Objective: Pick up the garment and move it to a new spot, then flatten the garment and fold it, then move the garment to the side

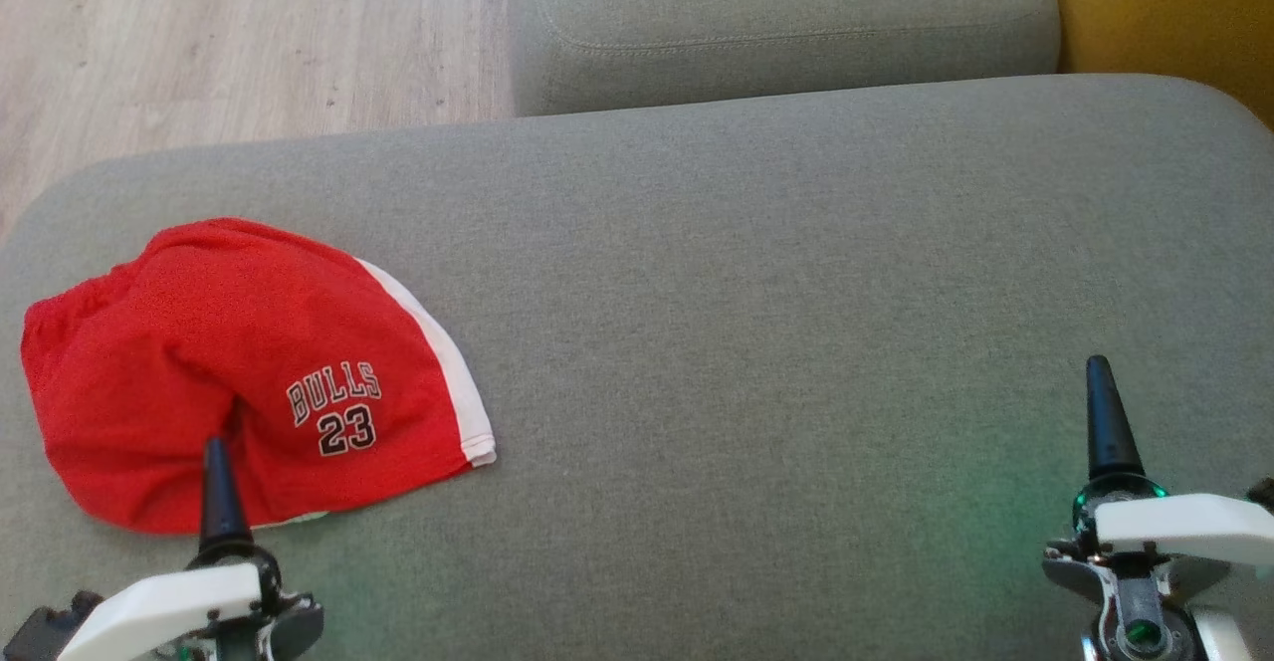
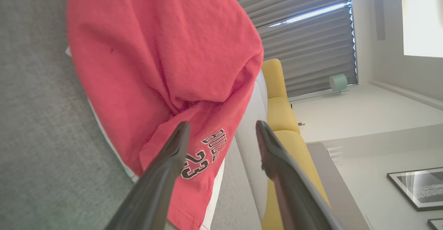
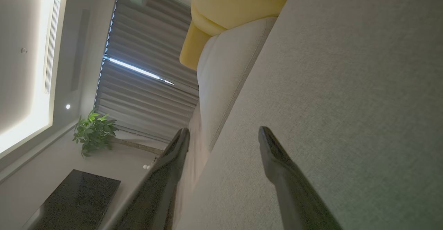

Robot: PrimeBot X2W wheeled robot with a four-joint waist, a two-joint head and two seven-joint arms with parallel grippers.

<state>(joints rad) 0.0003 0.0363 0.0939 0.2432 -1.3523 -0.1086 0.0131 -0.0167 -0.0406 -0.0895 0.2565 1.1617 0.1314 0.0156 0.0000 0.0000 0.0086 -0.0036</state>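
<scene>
Your red shorts (image 1: 239, 372) lie bunched near the left edge of the gray sofa cushion (image 1: 796, 293). Your left fingers (image 2: 166, 174) stand wide apart, holding nothing, one tip over the shorts' near hem beside the number print. Your right fingers (image 3: 287, 178), likewise spread and empty, sit near the cushion's right edge, well apart from the shorts.
</scene>
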